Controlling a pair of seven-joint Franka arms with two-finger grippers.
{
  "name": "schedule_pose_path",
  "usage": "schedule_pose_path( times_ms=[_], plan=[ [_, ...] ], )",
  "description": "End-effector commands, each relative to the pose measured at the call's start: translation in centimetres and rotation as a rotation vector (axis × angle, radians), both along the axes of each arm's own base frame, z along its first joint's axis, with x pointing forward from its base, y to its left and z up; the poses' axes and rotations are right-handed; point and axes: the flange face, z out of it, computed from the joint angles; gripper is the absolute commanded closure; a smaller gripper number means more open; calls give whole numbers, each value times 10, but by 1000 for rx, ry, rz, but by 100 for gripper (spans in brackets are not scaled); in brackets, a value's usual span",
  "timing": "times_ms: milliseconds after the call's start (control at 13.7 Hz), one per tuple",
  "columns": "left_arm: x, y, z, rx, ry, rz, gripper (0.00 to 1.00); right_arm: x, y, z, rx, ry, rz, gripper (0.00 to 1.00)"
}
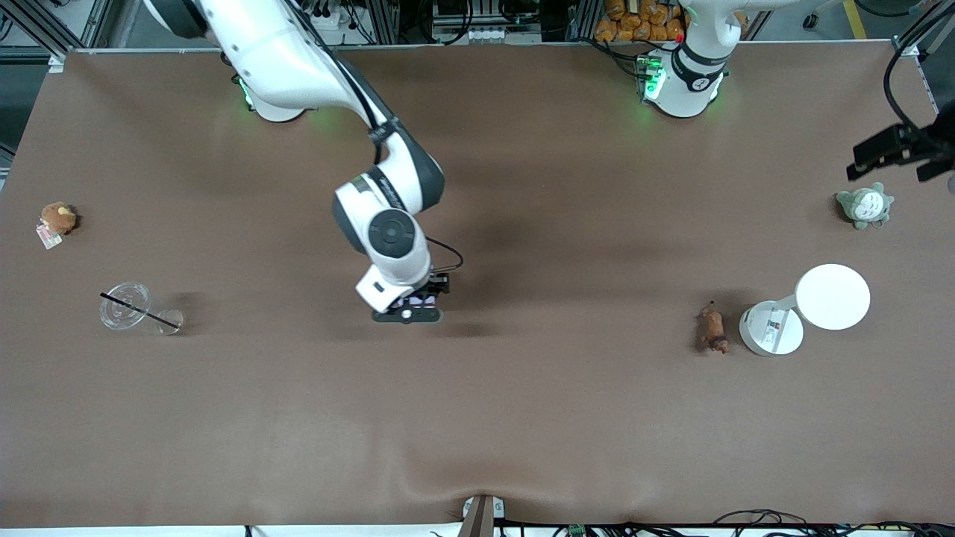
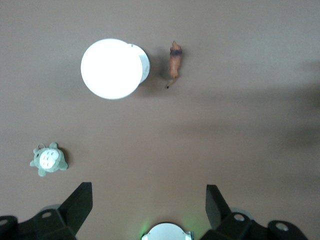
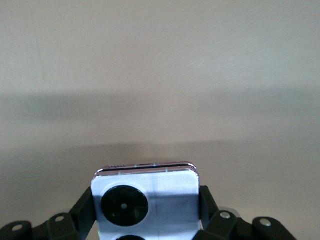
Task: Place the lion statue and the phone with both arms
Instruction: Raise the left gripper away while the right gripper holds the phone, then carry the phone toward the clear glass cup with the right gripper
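Observation:
The lion statue [image 1: 714, 330], small and reddish-brown with a thin tail, lies on the table beside the white lamp's base. It also shows in the left wrist view [image 2: 174, 62]. My left gripper [image 1: 899, 153] [image 2: 148, 194] is open and empty, high over the left arm's end of the table near the grey-green plush. My right gripper [image 1: 409, 309] [image 3: 147, 200] is shut on the lavender phone [image 3: 146, 187], low over the middle of the table. The phone's face with black camera circles points at the wrist camera. In the front view only a sliver of the phone [image 1: 419, 300] shows.
A white round lamp [image 1: 832, 297] [image 2: 110, 69] stands next to the lion. A grey-green plush [image 1: 864, 205] [image 2: 48, 159] sits toward the left arm's end. A brown plush [image 1: 58, 218] and a clear cup with a black straw [image 1: 125, 306] lie toward the right arm's end.

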Motion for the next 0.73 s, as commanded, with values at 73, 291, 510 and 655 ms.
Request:
schedule_pose_path(
  times_ms=[73,291,510,655],
  plan=[
    [-17,4,10,-5,-28,-4,0,29,-72,51,-2,-14,-70,100],
    [-16,4,7,18,-22,-7,0,65,-166,74,-28,-35,-121,100],
    [-13,2,3,20,-14,-10,0,96,-297,69,-32,-26,-135,100],
    [-13,3,5,40,-18,-6,0,102,-375,48,-32,0,-134,100]
  ],
)
